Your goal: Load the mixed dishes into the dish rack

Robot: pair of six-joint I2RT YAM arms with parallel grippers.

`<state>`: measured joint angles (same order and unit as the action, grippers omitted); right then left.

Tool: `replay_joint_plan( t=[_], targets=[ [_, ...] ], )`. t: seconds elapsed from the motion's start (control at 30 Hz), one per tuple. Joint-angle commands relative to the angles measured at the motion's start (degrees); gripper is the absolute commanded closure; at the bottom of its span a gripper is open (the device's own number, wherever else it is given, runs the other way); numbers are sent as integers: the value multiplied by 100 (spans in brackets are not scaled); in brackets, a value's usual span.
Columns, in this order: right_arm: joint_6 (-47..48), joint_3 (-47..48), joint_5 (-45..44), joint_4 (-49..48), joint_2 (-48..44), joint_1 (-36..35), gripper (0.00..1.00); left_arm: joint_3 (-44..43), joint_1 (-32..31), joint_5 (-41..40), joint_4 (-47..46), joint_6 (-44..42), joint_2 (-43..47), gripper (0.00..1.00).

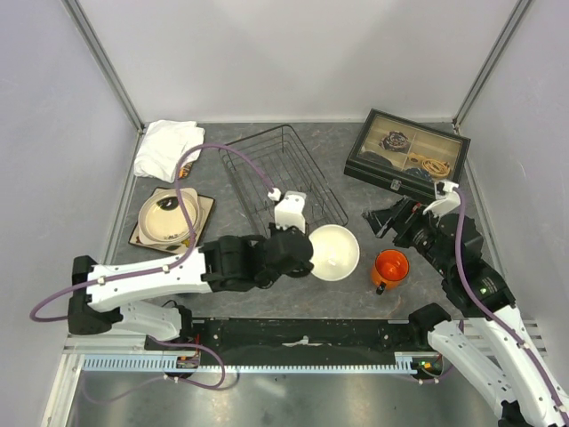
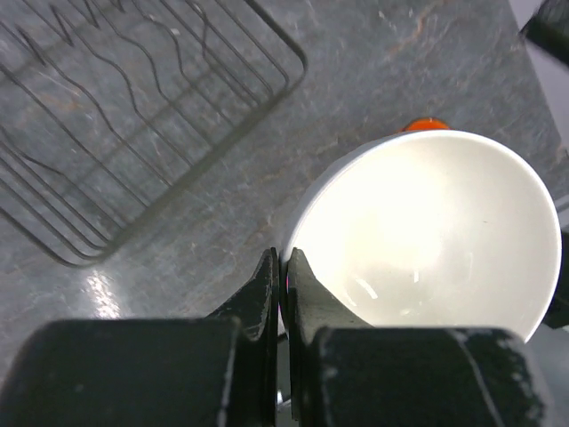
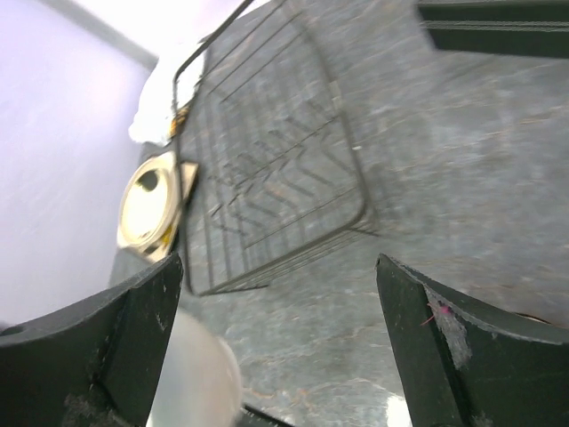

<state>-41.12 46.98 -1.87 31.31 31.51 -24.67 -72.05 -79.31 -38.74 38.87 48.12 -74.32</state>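
Note:
My left gripper [image 1: 305,250] is shut on the near-left rim of the white bowl [image 1: 335,253], just right of the dish rack's near corner. In the left wrist view the fingertips [image 2: 267,277] pinch the bowl [image 2: 436,240] rim, and a sliver of the orange mug [image 2: 425,125] shows behind it. The mug [image 1: 390,267] stands right of the bowl. My right gripper [image 1: 380,219] hangs open above the table beyond the mug, holding nothing [image 3: 280,294]. The black wire dish rack [image 1: 280,178] holds nothing. The brown-rimmed round plate [image 1: 167,218] lies on the square plate [image 1: 206,206] at the left.
A folded white cloth [image 1: 167,147] lies at the back left. A black glass-lidded box [image 1: 407,156] sits at the back right, close behind my right gripper. Grey walls with metal posts enclose the table on three sides.

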Motion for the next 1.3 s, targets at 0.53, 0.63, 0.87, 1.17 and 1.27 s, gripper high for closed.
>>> replay_joint_plan(
  t=[0.53, 0.63, 0.87, 1.17, 1.27],
  targets=[
    [-633, -892, 2032, -1812, -277, -21, 2, 112, 715, 543, -943, -830, 375, 98],
    [-739, -1076, 2164, -1962, -250, -30, 2, 42, 759, 587, -1004, -927, 392, 98],
    [-1037, -1367, 2480, -2348, -189, -21, 2, -20, 820, 701, -1075, -1041, 384, 98],
    [-1415, -1736, 3025, -3086, -66, -30, 2, 103, 829, 842, -1171, -945, 427, 98],
    [-1653, -1929, 3105, -3367, -109, -21, 2, 130, 829, 825, -1172, -936, 489, 99]
  ],
)
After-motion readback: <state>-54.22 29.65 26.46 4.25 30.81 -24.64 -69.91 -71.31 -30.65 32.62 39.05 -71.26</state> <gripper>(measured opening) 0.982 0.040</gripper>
